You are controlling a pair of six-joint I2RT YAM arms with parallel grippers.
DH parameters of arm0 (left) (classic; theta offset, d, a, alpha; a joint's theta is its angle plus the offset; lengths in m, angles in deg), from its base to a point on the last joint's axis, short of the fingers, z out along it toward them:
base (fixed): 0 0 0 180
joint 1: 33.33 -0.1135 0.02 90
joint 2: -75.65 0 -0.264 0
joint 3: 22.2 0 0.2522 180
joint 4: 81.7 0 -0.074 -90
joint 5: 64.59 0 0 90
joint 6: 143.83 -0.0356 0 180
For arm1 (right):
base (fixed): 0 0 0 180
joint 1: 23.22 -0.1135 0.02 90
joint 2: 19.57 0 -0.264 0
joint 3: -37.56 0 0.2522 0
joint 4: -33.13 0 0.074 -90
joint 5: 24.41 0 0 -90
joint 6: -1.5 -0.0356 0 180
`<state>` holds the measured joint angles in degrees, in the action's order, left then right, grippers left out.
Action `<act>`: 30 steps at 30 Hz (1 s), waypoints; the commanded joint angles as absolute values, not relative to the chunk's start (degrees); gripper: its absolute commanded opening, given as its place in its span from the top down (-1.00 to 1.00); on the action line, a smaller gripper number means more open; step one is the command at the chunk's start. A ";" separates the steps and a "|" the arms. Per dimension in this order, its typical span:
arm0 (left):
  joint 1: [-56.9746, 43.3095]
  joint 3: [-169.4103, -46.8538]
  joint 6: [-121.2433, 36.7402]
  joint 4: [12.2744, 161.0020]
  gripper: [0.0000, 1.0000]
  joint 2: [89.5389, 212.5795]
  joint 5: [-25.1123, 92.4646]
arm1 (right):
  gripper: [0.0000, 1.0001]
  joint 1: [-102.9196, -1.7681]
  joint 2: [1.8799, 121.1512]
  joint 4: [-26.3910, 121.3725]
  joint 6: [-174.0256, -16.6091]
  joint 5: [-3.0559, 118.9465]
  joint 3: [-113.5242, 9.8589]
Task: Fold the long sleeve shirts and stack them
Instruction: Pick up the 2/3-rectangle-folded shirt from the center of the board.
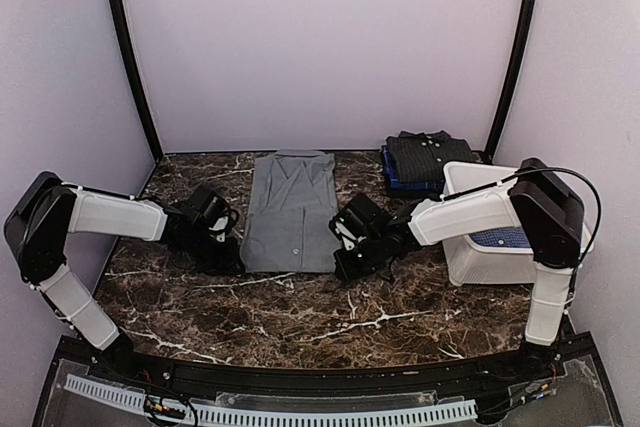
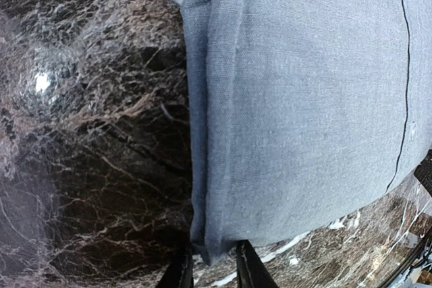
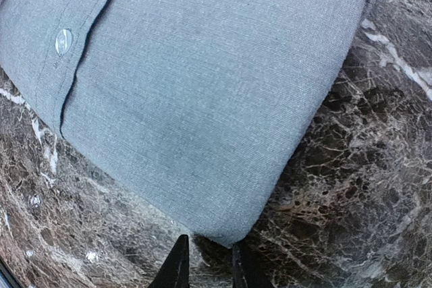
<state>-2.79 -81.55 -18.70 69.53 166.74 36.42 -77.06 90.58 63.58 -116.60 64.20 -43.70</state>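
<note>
A plain grey long sleeve shirt (image 1: pixel 290 212) lies folded into a narrow rectangle on the marble table, collar at the far end. My left gripper (image 1: pixel 232 247) is at its near left corner. In the left wrist view that corner of the grey shirt (image 2: pixel 304 99) hangs between the two fingers of the left gripper (image 2: pixel 212 268), which is still part open. My right gripper (image 1: pixel 340 252) is at the near right corner. In the right wrist view the tip of the shirt (image 3: pixel 189 99) sits between the fingertips of the right gripper (image 3: pixel 209 264), not yet pinched.
A stack of folded shirts (image 1: pixel 428 162), dark dotted on top and blue beneath, lies at the back right. A white plastic tub (image 1: pixel 480 262) stands under the right arm with a blue dotted cloth (image 1: pixel 500 238) in it. Curtain walls enclose the table (image 1: pixel 300 317).
</note>
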 commanded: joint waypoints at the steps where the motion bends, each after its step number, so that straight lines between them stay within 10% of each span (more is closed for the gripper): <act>1: -2.44 -82.63 -19.44 69.02 0.57 167.49 35.19 | 0.60 -77.45 92.14 62.81 -116.27 65.40 -44.36; 30: -2.31 -81.37 -20.02 68.55 0.57 165.42 33.86 | 0.55 -76.81 90.20 60.51 -114.09 64.18 -42.50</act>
